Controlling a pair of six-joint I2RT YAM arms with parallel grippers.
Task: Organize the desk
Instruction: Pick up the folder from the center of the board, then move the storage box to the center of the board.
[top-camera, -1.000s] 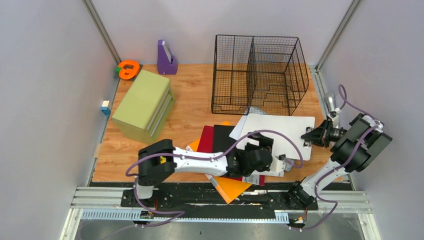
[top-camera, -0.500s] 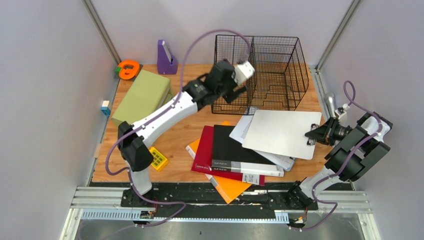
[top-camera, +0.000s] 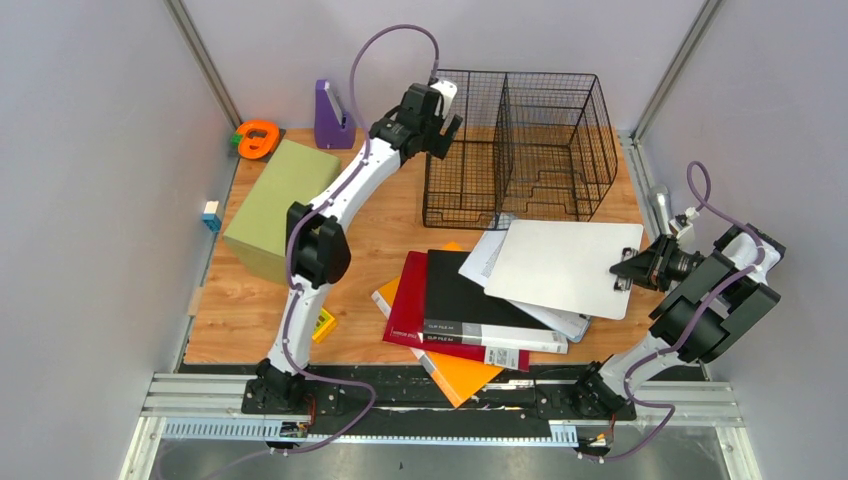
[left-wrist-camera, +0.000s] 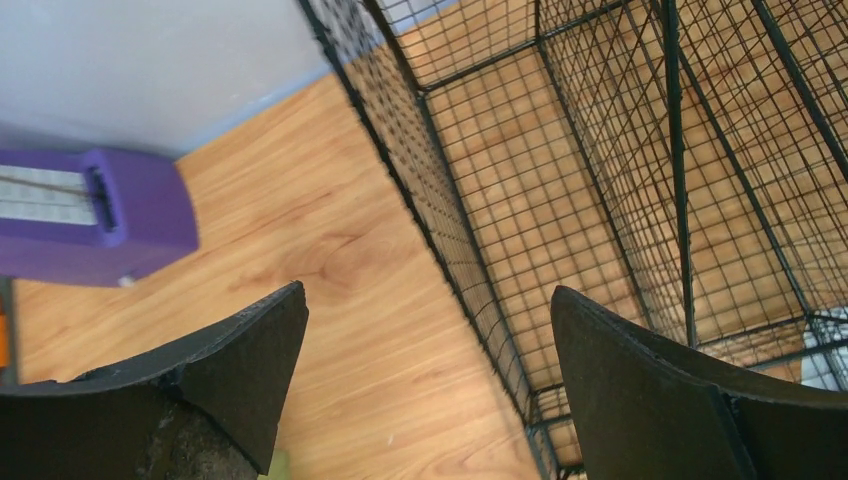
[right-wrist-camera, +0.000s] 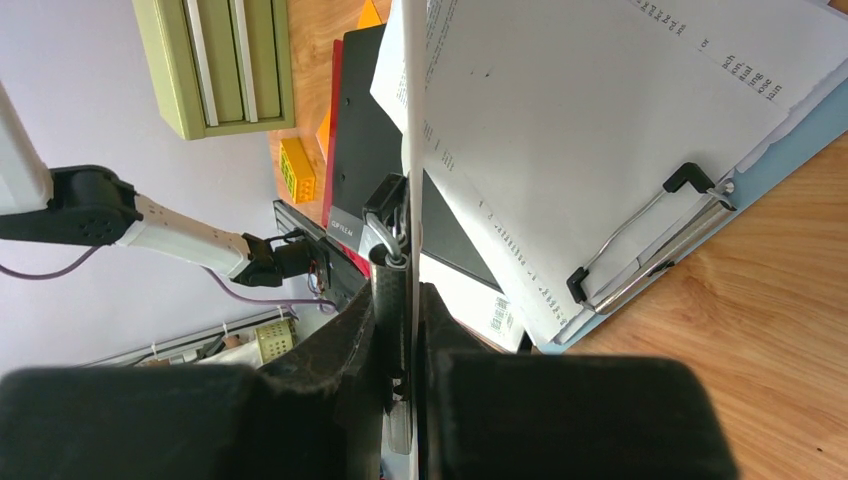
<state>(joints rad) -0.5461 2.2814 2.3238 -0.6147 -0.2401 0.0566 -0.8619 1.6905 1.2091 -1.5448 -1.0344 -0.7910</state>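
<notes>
While the left arm stretched far across the desk (top-camera: 400, 215), its gripper (left-wrist-camera: 425, 300) hung by the left wall of the basket (top-camera: 520, 150). Its 2 dark, wedge-shaped fingers (left-wrist-camera: 230, 360) were spread wide apart with nothing between them. The desk itself, a broad rectangle of light-brown wood grain, filled the floor of the cell between smooth grey walls, with aluminium rails along its near edge. The basket was a box of thin black wire mesh, split into 2 bays, standing at the back right. To its left at the back stood a purple plastic holder (top-camera: 333, 115) with a slanted top, and an orange ring-shaped thing (top-camera: 257, 138) sat in the corner. Nearer was a blocky olive-green drawer unit (top-camera: 280, 205) with long narrow drawer fronts. Near the middle lay a loose fan of flat folders: a red one (top-camera: 408, 290), a black one (top-camera: 460, 295) on top of it and an orange one (top-camera: 465, 375) underneath. A small yellow gridded block (top-camera: 322, 322) lay by the left arm. The right gripper (right-wrist-camera: 405, 300) was pinched tight on the right edge of a thin, stiff white board (top-camera: 565, 265). That board was held up above the folders and a pale-blue clipboard (right-wrist-camera: 790, 135) of printed sheets under a wire clip.
</notes>
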